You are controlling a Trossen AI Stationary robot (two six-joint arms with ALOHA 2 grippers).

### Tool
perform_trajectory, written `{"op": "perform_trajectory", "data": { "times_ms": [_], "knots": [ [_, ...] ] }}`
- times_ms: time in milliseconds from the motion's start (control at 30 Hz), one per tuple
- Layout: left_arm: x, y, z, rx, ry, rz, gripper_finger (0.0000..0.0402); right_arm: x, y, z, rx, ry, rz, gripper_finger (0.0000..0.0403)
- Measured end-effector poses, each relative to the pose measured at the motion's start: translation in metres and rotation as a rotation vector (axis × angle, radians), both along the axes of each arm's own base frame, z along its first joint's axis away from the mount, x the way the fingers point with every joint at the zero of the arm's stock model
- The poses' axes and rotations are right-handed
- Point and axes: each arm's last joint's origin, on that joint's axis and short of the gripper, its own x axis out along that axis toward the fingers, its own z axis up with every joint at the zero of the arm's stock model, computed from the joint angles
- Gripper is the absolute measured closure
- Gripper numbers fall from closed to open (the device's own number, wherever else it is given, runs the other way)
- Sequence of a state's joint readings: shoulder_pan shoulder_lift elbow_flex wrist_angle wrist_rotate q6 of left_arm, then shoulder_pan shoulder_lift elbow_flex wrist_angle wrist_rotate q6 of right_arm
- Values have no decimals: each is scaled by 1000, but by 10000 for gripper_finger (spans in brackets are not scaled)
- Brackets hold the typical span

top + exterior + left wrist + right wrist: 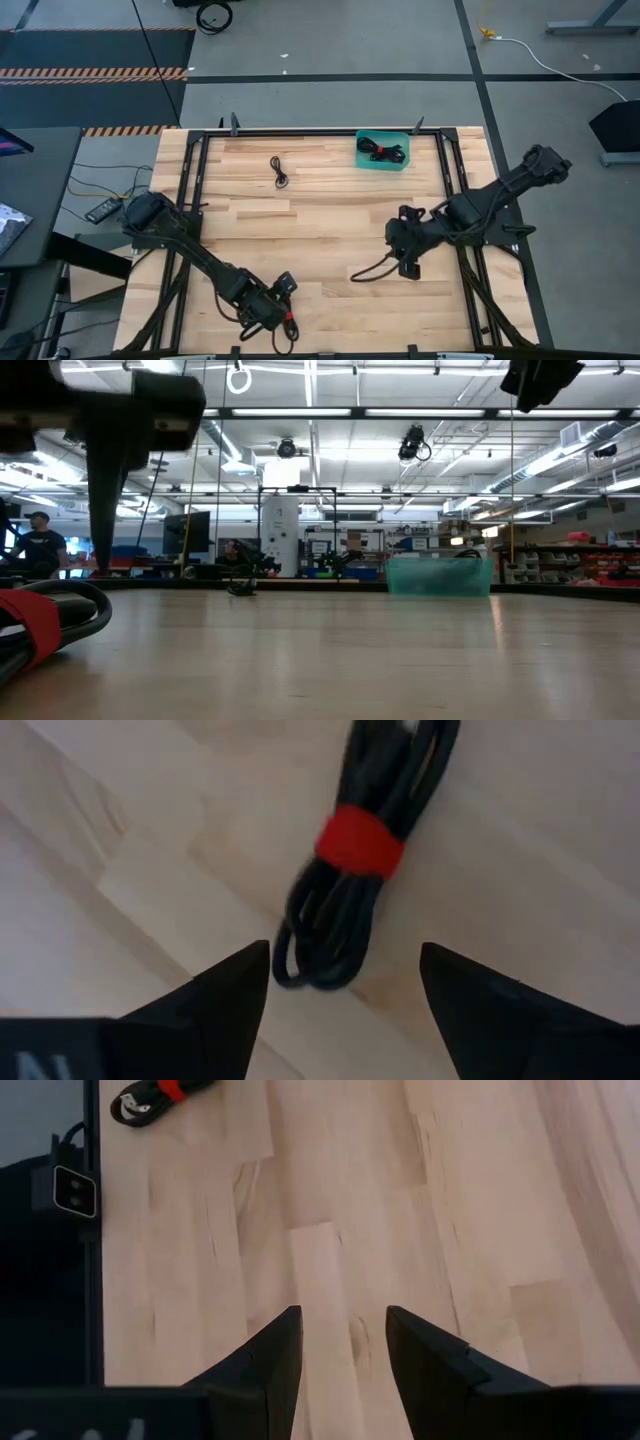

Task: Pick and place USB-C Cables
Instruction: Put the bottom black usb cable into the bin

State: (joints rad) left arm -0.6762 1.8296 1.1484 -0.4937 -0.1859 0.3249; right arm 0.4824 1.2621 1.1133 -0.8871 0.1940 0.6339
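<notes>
A black coiled USB-C cable with a red tie (358, 840) lies flat on the wood near the table's near edge (289, 322). It fills the left of the low view (40, 622). My left gripper (343, 952) is open above it (272, 305). One finger stands on each side of the bundle's looped end, and neither touches it. My right gripper (343, 1315) is open and empty over bare wood right of the middle (402, 245). Another small black cable (279, 172) lies toward the far edge. The teal bin (382, 160) at the far edge holds more cables.
The teal bin (438, 575) stands by the far edge, inside the black frame rails (300, 132) that run round the tabletop. My right arm's own thin dark cord (368, 273) loops in the air beside my right gripper. Bare wood lies between the two arms. A person (38, 545) stands far off in the room.
</notes>
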Motion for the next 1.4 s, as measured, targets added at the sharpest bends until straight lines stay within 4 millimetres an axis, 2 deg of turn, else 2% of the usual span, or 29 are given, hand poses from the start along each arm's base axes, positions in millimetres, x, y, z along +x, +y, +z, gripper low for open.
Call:
{"op": "perform_trajectory", "data": {
  "times_ms": [167,267,367,567,700,833,1033,1133,1233,1333,1400],
  "knots": [
    [6,-1,-14,20,7,-15,147,-5,10,0,-10,-12,9,250],
    [10,2,-18,14,8,2,168,-6,12,0,-25,-21,10,250],
    [14,8,-18,6,12,48,219,-6,12,0,-29,-22,8,253],
    [25,23,-16,-16,-3,179,367,-5,10,0,-33,-24,5,254],
    [33,37,-16,39,-48,261,370,-4,8,0,-20,-20,-13,254],
    [44,59,-16,116,-94,335,370,-7,13,0,7,-16,-23,254],
    [57,91,-12,93,-106,496,370,-11,20,0,30,-1,23,254],
    [56,92,-10,34,-63,483,370,-12,22,0,21,1,47,254],
    [53,84,-3,24,-34,464,370,-14,22,-1,-4,10,80,254],
    [53,78,13,93,-36,467,370,-15,20,-2,-36,25,106,254],
    [62,82,27,142,-102,497,370,-15,18,-2,-54,31,110,254]
  ]
}}
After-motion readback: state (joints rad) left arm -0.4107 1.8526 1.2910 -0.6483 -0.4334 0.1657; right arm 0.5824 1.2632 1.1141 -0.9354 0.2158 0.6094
